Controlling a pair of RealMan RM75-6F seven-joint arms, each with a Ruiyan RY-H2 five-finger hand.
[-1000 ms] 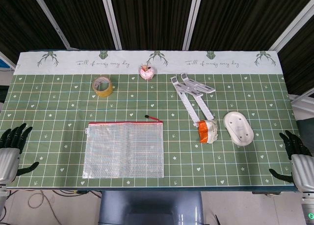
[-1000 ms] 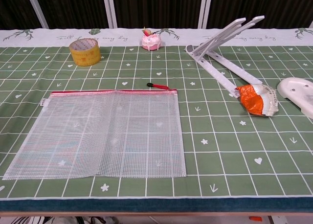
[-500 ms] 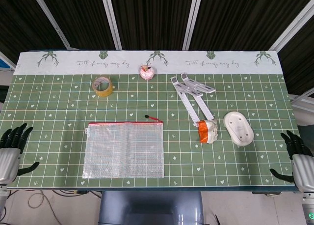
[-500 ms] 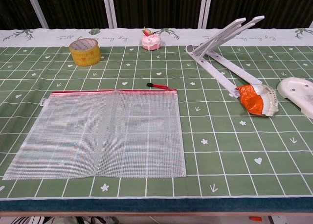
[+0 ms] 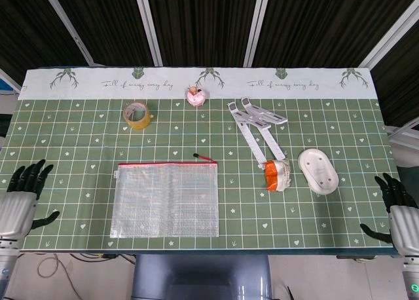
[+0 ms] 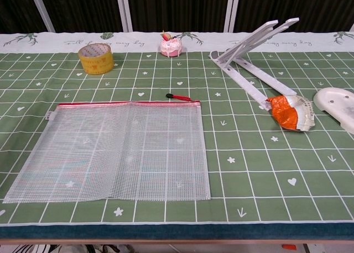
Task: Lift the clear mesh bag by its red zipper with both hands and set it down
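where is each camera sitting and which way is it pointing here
Head view: high above the near table edge, looking steeply down; the left hand and right hand show open at the bottom corners.
Chest view: low at the near edge, facing across the table; no part of the robot shows.
Both show the mesh bag with its red zipper, and the tape roll.

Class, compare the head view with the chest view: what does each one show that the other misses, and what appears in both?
Only the head view shows the left hand and the right hand, both open and empty at the table's near corners, well clear of the bag.

Only the chest view shows that the white folding stand has raised arms; from above it looks flat.

Both show the clear mesh bag lying flat with its red zipper along the far edge, the tape roll and the orange and white packet.
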